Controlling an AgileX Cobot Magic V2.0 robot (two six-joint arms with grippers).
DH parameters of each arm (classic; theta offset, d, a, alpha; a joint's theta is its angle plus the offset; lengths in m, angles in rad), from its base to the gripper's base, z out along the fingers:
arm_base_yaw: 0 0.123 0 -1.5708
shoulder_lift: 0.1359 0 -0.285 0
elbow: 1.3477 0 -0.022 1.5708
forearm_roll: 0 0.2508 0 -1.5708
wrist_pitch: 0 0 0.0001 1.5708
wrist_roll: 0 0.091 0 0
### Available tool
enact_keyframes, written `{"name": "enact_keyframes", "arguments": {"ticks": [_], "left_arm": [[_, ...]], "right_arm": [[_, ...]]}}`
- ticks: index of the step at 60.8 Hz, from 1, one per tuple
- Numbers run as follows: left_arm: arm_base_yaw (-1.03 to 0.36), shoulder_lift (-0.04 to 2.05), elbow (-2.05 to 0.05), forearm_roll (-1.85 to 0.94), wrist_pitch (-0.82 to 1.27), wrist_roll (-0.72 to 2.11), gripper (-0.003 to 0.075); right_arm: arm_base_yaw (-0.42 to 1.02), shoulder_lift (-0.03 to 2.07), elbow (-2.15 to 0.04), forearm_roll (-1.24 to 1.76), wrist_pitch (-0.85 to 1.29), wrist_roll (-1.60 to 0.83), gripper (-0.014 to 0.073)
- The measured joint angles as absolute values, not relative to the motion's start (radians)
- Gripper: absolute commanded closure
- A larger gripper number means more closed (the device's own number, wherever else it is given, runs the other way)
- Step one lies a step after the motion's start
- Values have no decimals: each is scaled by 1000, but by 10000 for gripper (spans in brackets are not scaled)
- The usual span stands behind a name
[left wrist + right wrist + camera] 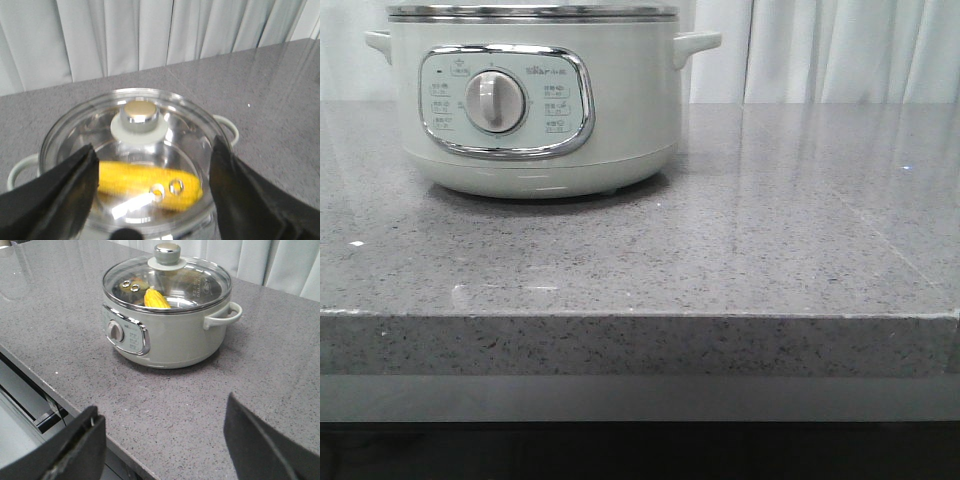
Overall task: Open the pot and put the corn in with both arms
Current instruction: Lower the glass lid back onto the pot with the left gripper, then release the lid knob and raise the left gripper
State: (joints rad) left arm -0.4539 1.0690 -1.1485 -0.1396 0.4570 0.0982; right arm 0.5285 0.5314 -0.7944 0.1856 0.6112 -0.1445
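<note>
The black left gripper [150,200] is seen spread wide with nothing held, poised above the clear glass lid [80,125], whose chrome knob [140,114] is untouched. Beneath that lid, the bright yellow corn cob [145,185] is seen lying inside the round pale grey-green electric pot [170,335], which is set on the speckled grey stone counter [770,230]. The black right gripper [160,445] is likewise held wide apart and empty, well away from the pot over the counter's near edge.

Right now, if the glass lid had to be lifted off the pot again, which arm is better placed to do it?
Likely the left. Its open end effector hangs just above the glass lid, near the knob. The right end effector is open too, but stands well away from the pot.
</note>
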Motion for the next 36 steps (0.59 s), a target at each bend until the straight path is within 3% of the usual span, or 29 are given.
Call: {"name": "enact_keyframes", "arguments": {"ticks": [29, 36], "left_arm": [[-454, 569, -691, -140, 461, 98, 252], [-454, 492, -632, -140, 464, 98, 354]], "right_arm": [[529, 531, -794, 186, 611, -145, 78], [529, 531, -794, 187, 611, -145, 197]]}}
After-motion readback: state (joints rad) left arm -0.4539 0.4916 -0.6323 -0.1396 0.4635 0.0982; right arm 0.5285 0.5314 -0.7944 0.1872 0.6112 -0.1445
